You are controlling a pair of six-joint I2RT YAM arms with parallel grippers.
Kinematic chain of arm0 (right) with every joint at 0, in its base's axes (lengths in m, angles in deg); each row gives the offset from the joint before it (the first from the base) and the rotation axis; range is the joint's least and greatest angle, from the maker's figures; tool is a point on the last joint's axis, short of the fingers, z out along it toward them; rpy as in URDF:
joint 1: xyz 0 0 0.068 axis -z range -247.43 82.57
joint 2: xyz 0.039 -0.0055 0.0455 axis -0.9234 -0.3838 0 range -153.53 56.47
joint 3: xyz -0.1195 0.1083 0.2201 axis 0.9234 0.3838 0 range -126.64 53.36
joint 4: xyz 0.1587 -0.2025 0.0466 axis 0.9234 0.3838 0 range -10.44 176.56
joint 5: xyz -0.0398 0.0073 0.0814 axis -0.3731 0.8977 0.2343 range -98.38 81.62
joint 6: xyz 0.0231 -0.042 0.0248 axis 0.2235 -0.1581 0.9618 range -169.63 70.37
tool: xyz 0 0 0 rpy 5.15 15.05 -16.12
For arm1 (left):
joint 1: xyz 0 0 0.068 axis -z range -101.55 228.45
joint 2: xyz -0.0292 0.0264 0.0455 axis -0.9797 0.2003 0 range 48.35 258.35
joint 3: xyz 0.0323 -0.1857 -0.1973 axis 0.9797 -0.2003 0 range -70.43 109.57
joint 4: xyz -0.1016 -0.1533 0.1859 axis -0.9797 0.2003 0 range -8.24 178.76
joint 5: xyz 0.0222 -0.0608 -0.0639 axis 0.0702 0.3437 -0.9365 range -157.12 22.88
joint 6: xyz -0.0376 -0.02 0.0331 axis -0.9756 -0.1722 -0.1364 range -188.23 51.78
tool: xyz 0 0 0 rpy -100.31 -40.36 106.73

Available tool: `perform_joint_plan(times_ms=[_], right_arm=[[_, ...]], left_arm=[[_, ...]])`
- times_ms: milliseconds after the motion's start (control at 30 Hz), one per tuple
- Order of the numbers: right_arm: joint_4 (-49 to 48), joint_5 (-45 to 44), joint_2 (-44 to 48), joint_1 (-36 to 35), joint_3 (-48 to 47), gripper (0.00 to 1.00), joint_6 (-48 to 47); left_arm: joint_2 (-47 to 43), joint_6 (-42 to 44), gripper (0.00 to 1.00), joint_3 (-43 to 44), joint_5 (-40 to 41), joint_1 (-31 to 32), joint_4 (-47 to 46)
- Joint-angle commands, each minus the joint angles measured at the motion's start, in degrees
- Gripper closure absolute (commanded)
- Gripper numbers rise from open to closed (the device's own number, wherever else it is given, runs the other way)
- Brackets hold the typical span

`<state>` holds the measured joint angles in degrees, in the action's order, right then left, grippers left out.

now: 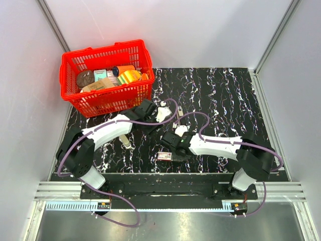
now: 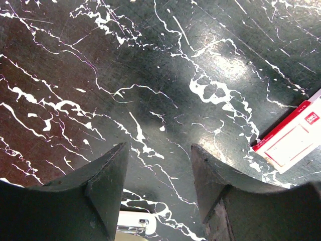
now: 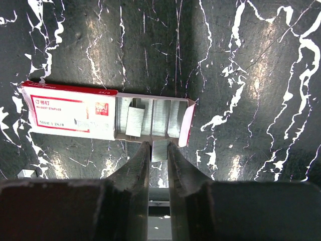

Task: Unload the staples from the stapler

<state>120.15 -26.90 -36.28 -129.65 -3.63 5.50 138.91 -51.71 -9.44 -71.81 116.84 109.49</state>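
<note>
With right gripper (image 3: 157, 145) pinching a staple strip (image 3: 160, 151) beside staple box (image 3: 70, 113), left gripper (image 2: 158, 147) open and empty, could snap strip by twisting.

Bright overhead light leaves glare patches on the glossy mat (image 2: 220, 60), focus sharp.

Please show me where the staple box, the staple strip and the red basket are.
staple box (image 3: 70, 116): right wrist view, its white printed sleeve.
staple strip (image 3: 159, 149): right wrist view, its visible middle.
red basket (image 1: 113, 100): top external view, its front wall.
</note>
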Motion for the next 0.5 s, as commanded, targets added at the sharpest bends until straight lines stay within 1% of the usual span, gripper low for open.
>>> perform_joint_plan(times_ms=[0, 467], right_arm=[[0.97, 0.15, 0.29, 0.43, -1.19, 0.89, 0.68], [2.03, 1.38, -0.42, 0.43, -1.28, 0.8, 0.68]], left_arm=[[-2.58, -0.25, 0.43, 0.71, -1.46, -0.34, -0.39], [-2.5, -0.43, 0.42, 1.59, -1.99, -0.34, 0.22]])
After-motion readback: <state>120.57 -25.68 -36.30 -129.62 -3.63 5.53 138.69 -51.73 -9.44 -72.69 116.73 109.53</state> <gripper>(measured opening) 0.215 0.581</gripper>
